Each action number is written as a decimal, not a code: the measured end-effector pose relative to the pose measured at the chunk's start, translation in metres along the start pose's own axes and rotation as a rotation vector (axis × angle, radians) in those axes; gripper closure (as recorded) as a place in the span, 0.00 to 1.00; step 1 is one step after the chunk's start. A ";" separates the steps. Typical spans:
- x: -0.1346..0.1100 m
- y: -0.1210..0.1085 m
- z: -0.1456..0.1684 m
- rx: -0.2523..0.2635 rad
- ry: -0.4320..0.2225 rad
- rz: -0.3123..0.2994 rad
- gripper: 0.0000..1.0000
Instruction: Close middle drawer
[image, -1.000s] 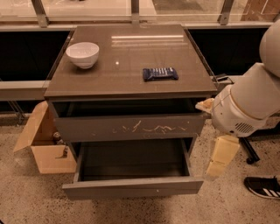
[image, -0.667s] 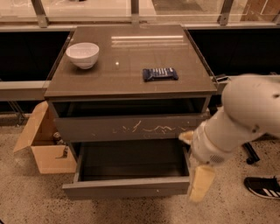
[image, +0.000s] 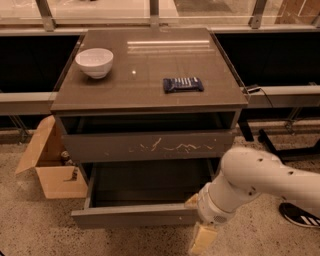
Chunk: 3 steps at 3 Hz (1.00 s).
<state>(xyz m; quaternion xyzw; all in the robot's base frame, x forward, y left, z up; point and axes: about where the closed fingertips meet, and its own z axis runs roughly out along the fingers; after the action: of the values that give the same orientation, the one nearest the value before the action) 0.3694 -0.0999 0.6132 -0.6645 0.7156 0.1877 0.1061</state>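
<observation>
Single camera view. Middle drawer (image: 132, 216) pulled well out of the cabinet (image: 150, 100), plain front low near the floor, dark interior exposed. Scratched drawer (image: 150, 146) directly above, standing slightly out under the top. Gripper (image: 201, 238) low at the right end of the middle drawer's front; touching or just beside, cannot tell; released or clenched, cannot tell. White bowl (image: 94, 61) and dark blue packet (image: 183, 84) on the cabinet top, well apart. Open cardboard box (image: 50, 170) on the floor, left of cabinet
</observation>
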 end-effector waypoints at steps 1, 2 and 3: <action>0.001 0.001 0.038 -0.029 -0.040 0.011 0.49; 0.004 -0.001 0.047 -0.036 -0.044 0.015 0.80; 0.011 -0.005 0.060 -0.052 -0.040 0.017 1.00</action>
<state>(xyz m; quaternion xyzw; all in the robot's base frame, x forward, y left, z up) 0.3673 -0.0858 0.5532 -0.6569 0.7139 0.2203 0.1016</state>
